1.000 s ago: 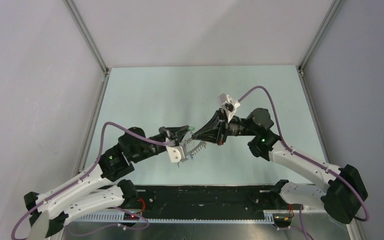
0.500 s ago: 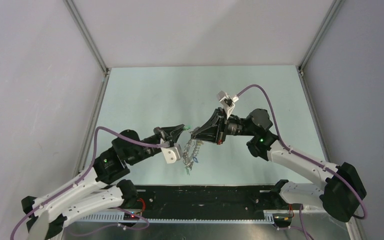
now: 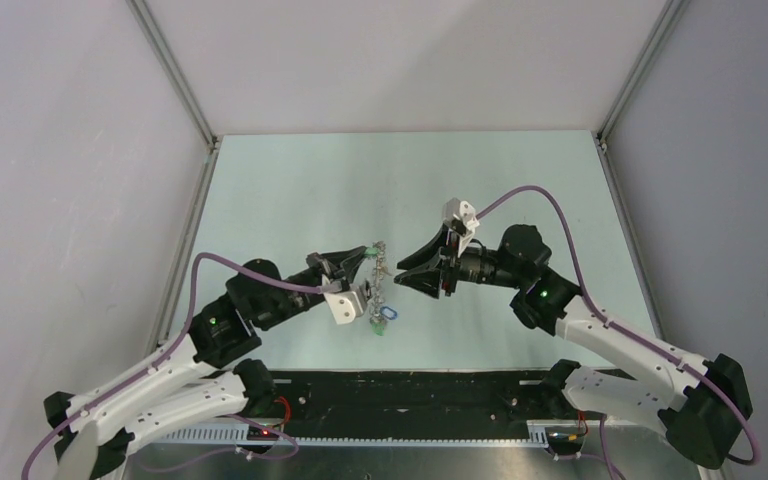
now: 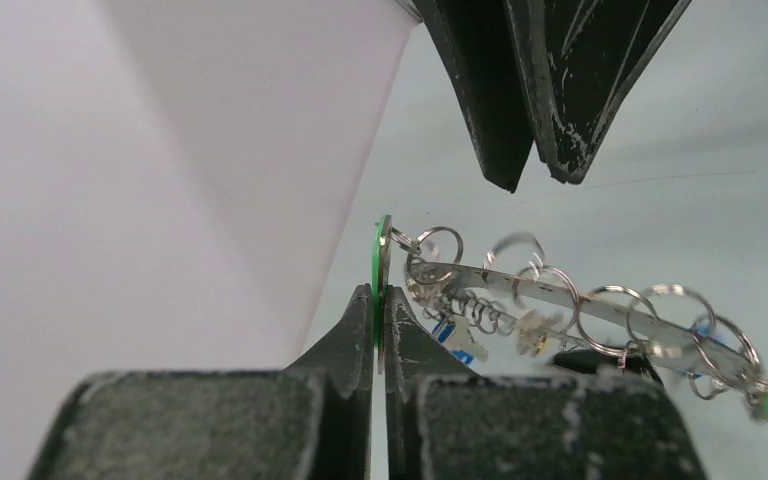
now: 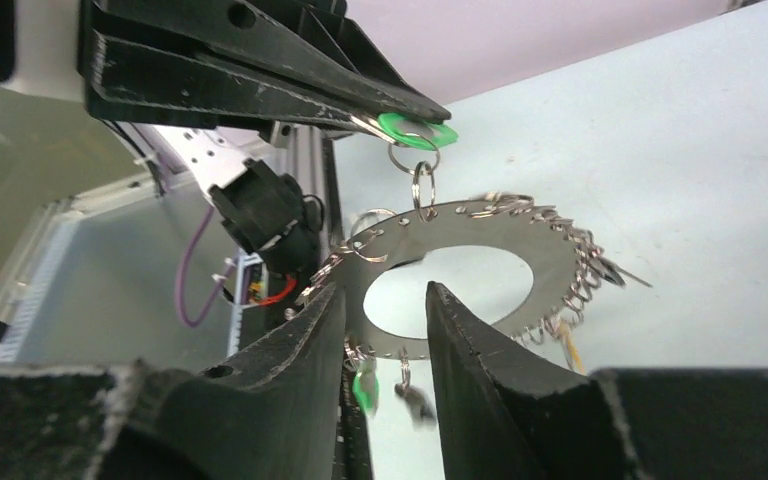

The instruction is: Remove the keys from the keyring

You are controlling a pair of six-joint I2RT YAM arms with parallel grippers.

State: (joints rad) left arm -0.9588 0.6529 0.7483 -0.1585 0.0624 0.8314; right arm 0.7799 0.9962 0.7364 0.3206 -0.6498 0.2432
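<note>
Grip margin is the chief concern. Left gripper (image 4: 378,300): jaws fully closed on a thin, round green plastic tag (image 4: 382,262), with only its rim between the scuffed black pads. The whole load hangs from that pinch through small silver wire split rings (image 5: 423,185). That load is the wide, flat, brownish-grey metal keyring (image 5: 520,245), washer-shaped with a round central hole. It is held clear of the pale green table top (image 3: 290,190), between the two grippers. Smooth plastic on worn pads could slide out under a tug, dropping the lot.

Right gripper (image 5: 385,295): jaws parted, holding nothing, tips just beside the ring's near edge; contact cannot be confirmed. Closing there would likely catch the plate rather than a key. A pull against the left pinch risks twisting the tag free or bending a split ring.

Small metal keys (image 4: 455,338), some with blue or green heads, crowd the rim on loose rings. Judged likely to swing and tangle, and hard to single out.
</note>
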